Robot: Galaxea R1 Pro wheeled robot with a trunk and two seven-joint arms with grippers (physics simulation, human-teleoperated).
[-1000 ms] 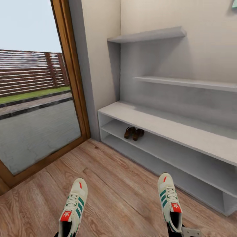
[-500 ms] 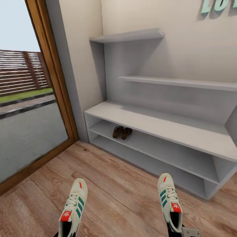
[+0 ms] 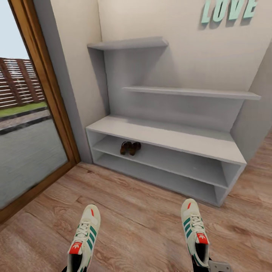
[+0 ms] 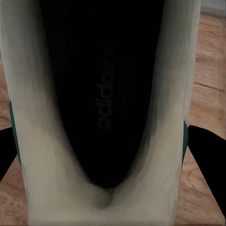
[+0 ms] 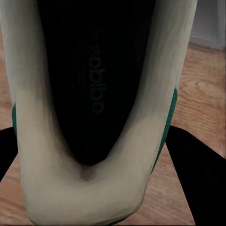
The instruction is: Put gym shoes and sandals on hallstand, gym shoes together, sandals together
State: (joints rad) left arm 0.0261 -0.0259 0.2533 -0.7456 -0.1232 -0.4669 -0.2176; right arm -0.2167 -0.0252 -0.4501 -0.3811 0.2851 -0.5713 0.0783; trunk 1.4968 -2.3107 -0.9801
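Two gym shoes held up before the grey hallstand (image 3: pixel 166 138).

Head view: left shoe (image 3: pixel 85 236), right shoe (image 3: pixel 194 230) above the corridor floor (image 3: pixel 139 211); sandals (image 3: pixel 130 147) sit in the upper slot.
Wrist views: left gripper (image 4: pixel 110 155) and right gripper (image 5: pixel 94 160) each clamp a shoe's heel.
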